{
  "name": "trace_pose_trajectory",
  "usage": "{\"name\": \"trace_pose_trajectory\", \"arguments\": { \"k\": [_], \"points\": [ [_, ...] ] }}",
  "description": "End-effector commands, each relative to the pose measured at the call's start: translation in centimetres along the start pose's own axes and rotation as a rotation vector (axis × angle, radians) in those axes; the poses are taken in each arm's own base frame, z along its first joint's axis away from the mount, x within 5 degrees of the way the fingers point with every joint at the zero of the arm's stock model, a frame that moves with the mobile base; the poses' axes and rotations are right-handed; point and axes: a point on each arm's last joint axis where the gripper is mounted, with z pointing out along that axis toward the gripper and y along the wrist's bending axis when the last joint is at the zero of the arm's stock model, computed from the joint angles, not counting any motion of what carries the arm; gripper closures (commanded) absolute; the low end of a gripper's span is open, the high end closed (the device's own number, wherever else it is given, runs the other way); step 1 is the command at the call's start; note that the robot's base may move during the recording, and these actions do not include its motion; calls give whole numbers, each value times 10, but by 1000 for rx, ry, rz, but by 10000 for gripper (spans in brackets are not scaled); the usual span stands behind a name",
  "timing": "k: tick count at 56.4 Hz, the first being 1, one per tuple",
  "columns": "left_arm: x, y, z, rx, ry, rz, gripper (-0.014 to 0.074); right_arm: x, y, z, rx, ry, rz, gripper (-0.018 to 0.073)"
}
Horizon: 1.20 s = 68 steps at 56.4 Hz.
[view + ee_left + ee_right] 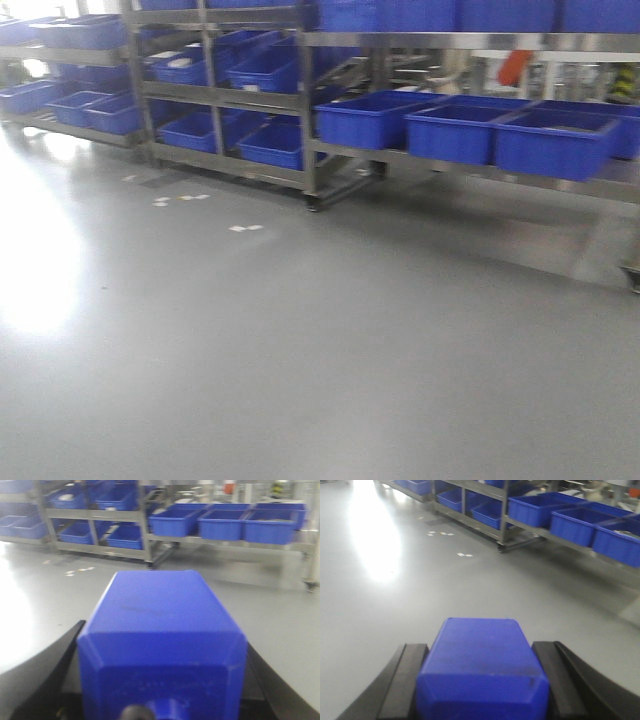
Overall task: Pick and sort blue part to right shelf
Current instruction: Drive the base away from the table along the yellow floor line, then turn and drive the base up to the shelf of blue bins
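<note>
In the left wrist view my left gripper (162,647) is shut on a large blue part (160,605), a blocky blue plastic piece that fills the space between the black fingers (60,655). In the right wrist view my right gripper (479,652) is shut on a second blue part (482,680) between its black fingers (410,665). The right shelf (450,41), a metal rack with steel rails and large blue bins (455,130), stands across the grey floor, also in the left wrist view (220,524). Neither gripper shows in the front view.
A second metal rack (220,100) with smaller blue bins stands left of the right shelf, on castors (315,203). More bins (70,105) sit at the far left. White tape marks (245,228) lie on the grey floor. Glare brightens the floor at the left.
</note>
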Motion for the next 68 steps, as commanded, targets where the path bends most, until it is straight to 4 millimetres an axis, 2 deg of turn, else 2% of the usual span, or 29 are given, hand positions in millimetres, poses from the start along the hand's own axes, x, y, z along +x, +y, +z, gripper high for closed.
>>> {"name": "trace_pose_trajectory", "arguments": {
  "k": [1, 68],
  "points": [
    [-16, 0, -2, 2, -99, -3, 336, -15, -1, -8, 5, -136, -13, 350],
    [-16, 0, -2, 4, -99, -5, 336, -15, -1, -8, 5, -136, -13, 350]
  ]
}}
